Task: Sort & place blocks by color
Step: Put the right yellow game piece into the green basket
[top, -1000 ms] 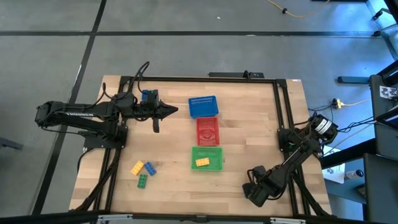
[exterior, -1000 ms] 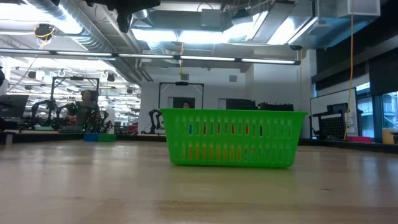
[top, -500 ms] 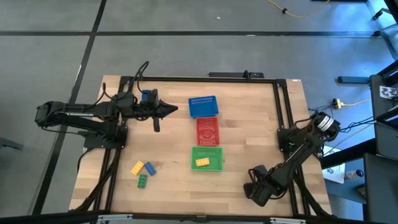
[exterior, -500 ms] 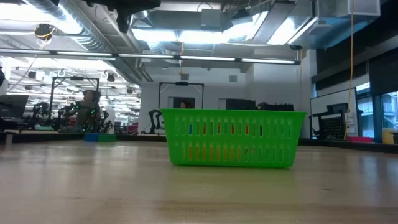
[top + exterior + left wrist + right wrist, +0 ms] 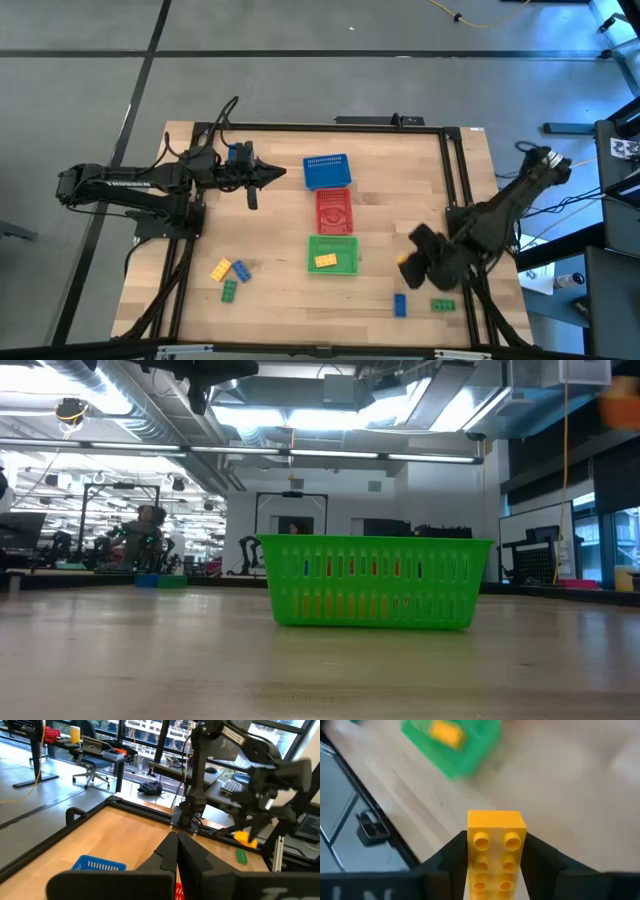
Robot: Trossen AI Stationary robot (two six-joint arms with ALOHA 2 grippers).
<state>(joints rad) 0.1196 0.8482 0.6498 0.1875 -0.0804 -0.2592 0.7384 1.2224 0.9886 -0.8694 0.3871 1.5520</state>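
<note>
My right gripper hovers above the table to the right of the green basket and is shut on a yellow studded block. A second yellow block lies inside the green basket. A blue block and a green block lie flat on the table near the right arm. Yellow, blue and green blocks lie grouped at the near left. My left gripper waits shut, in the air left of the blue basket. My right gripper pinches the yellow block between its two fingers, which press on its two long sides. The block lies along the fingers with its studded face toward the wrist camera. It is lifted clear of the table.
Blue, red and green mesh baskets stand in a row down the table's middle. A black frame rail runs along the table's right side beside the right arm's base. Bare wood lies between the baskets and the right arm.
My right arm has risen from the near right corner and swung toward the far edge, carrying the yellow block up off the table. The blue and green blocks now show where the gripper had been. The left arm has kept still.
</note>
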